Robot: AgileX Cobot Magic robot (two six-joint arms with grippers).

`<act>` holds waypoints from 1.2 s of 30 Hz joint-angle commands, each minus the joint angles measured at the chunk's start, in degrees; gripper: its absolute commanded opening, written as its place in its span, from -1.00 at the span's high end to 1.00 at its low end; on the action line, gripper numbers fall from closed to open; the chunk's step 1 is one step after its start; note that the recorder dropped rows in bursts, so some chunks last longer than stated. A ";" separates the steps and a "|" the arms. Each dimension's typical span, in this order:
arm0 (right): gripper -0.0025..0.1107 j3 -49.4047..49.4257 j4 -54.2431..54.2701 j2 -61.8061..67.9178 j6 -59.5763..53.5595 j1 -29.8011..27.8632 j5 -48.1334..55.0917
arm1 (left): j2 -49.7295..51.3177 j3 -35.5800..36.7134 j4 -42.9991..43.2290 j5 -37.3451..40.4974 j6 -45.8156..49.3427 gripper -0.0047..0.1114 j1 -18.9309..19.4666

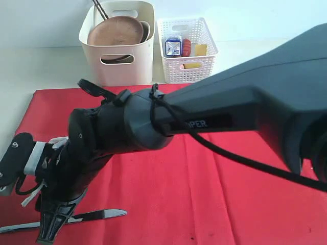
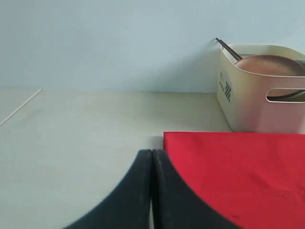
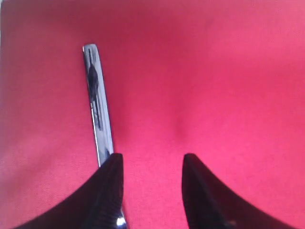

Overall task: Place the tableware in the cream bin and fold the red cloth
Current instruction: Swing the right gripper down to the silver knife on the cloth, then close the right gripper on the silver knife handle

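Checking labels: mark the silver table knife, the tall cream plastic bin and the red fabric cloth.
silver table knife (image 3: 97,105), right wrist view, middle of its visible length.
tall cream plastic bin (image 1: 140,69), exterior view, front wall beside the cutout.
red fabric cloth (image 1: 214,194), exterior view, bare flat stretch.

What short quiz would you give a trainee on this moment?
1. True or false: the silver table knife lies on the red cloth.
2. The left gripper is: A open; B shut on a spoon; C shut, holding nothing.
3. Fill in: the round brown wooden plate sits inside the ____.
Key: 1 true; 2 C; 3 cream bin.
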 commanded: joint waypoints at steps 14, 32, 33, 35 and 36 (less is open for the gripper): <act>0.31 -1.35 -10.09 2.63 2.94 2.80 4.13 | -0.32 -0.03 -0.12 -0.13 0.15 0.92 0.11; 0.96 -1.35 -13.46 -3.73 8.60 0.37 9.10 | -0.32 -0.03 -0.12 -0.13 0.15 0.92 0.11; 0.96 -1.35 -13.46 -4.29 9.34 -0.24 9.10 | -0.32 -0.03 -0.12 -0.13 0.15 0.92 0.11; 0.96 -1.35 -13.46 -4.98 9.76 -1.63 9.25 | -0.32 -0.03 -0.12 -0.13 0.15 0.92 0.11; 0.96 -1.35 -13.46 -5.45 9.76 -2.38 9.32 | -0.32 -0.03 -0.12 -0.13 0.15 0.92 0.11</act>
